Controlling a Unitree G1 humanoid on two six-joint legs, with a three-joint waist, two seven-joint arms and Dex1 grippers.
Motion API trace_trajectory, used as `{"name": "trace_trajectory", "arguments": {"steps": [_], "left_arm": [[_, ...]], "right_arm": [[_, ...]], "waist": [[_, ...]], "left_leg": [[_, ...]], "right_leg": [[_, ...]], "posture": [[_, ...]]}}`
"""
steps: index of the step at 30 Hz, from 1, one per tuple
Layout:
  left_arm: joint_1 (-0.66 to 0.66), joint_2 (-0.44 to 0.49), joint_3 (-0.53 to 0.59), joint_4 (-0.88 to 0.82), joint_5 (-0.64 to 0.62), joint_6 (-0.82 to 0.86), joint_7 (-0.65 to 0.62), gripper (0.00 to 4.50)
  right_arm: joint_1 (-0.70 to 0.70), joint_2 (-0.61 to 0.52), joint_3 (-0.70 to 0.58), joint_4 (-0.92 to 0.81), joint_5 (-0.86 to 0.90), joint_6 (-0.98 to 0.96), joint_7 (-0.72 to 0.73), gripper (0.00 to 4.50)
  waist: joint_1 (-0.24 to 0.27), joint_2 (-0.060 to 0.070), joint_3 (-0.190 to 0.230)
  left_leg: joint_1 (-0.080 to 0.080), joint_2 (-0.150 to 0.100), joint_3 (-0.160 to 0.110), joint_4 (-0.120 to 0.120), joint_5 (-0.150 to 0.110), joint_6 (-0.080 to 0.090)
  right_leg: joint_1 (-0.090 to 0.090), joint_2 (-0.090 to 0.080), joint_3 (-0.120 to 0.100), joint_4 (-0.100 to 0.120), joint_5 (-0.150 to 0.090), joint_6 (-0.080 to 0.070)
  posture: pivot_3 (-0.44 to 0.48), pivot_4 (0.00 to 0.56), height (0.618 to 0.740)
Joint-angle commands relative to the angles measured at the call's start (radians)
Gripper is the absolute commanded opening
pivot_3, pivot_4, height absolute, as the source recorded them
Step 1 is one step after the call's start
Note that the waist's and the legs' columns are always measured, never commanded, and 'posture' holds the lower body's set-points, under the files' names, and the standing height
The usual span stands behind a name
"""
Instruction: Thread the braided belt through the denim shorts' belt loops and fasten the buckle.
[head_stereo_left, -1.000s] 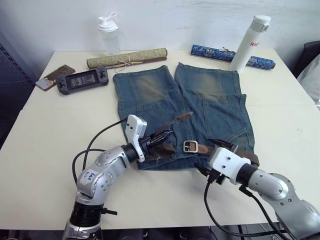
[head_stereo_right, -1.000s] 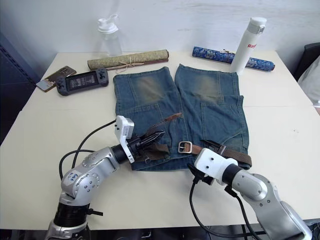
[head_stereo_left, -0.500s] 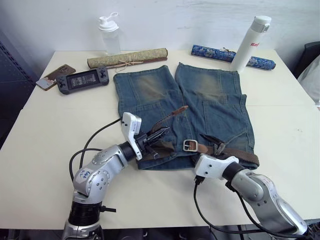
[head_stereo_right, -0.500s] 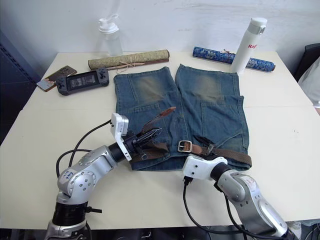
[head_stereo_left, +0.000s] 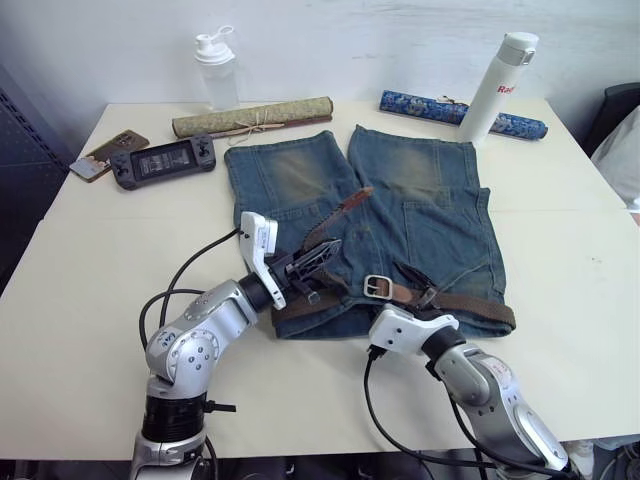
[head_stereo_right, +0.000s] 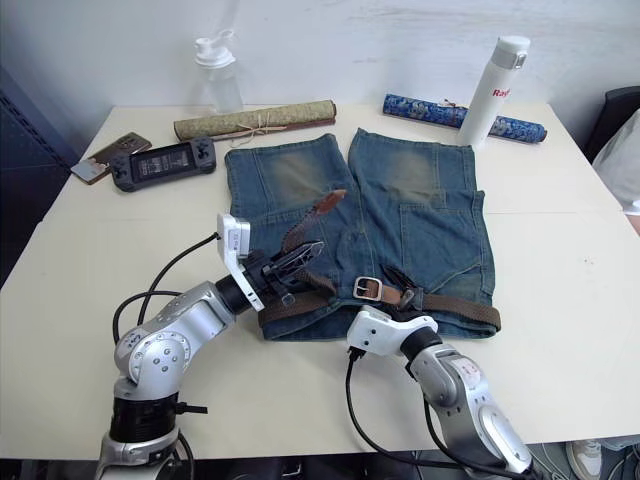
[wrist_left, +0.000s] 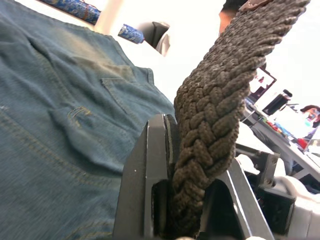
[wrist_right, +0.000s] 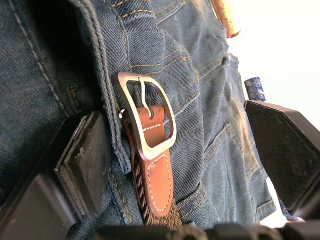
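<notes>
Cream table (head_stereo_left: 90, 260): denim shorts (head_stereo_left: 420, 215) lying flat. Left gripper (head_stereo_left: 322, 254) pinching braided belt (wrist_left: 215, 115), its free end rising beyond the fingertips. Right gripper (wrist_right: 180, 150) spread wide; buckle (wrist_right: 146, 116) between its fingers.

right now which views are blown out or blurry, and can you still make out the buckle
Left wrist view: background washed out white, people and desks behind hazy; the dark-brown braided belt in the left claw is sharp. Right wrist view: sky-bright upper corner blown out, black fingers soft, the silver rectangular frame buckle crisp on the blue denim shorts. Eye views: evenly lit.
</notes>
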Motion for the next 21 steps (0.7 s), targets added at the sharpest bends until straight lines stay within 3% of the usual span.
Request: {"name": "trace_trajectory", "arguments": {"steps": [1, 10, 19, 21], "left_arm": [[-0.03, -0.014, 0.06, -0.036, -0.085, 0.009, 0.027, 0.0], [-0.064, -0.023, 0.113, -0.025, -0.184, 0.018, 0.074, 0.0], [-0.051, -0.019, 0.098, -0.037, -0.208, 0.023, 0.079, 0.0], [-0.049, -0.016, 0.096, -0.036, -0.207, 0.022, 0.079, 0.0]], "right_arm": [[0.025, 0.014, -0.023, 0.031, -0.052, 0.024, -0.023, 4.44], [0.098, -0.013, -0.028, -0.019, -0.036, -0.084, 0.001, 4.44], [0.042, 0.046, -0.08, 0.038, -0.076, -0.02, -0.03, 4.44], [0.043, 0.058, -0.082, 0.036, -0.076, -0.015, -0.033, 3.94]], "waist": [[0.0, 0.0, 0.0], [0.002, 0.0, 0.0], [0.003, -0.001, 0.0], [0.004, -0.001, 0.0]], "left_leg": [[0.0, 0.0, 0.0, 0.0, 0.0, 0.0], [0.0, -0.001, 0.0, 0.0, 0.0, 0.0], [0.0, 0.0, 0.0, 0.001, 0.0, 0.0], [0.0, -0.001, 0.0, 0.001, 0.0, 0.0]], "right_leg": [[0.0, 0.0, 0.0, 0.0, 0.0, 0.0], [0.0, 0.0, 0.0, 0.0, 0.0, 0.0], [0.0, 0.0, 0.0, 0.0, 0.0, 0.0], [0.0, 0.0, 0.0, 0.001, 0.0, 0.0]], "posture": [[0.0, 0.15, 0.717], [0.0, 0.15, 0.717], [0.0, 0.15, 0.717], [0.0, 0.15, 0.717]]}}
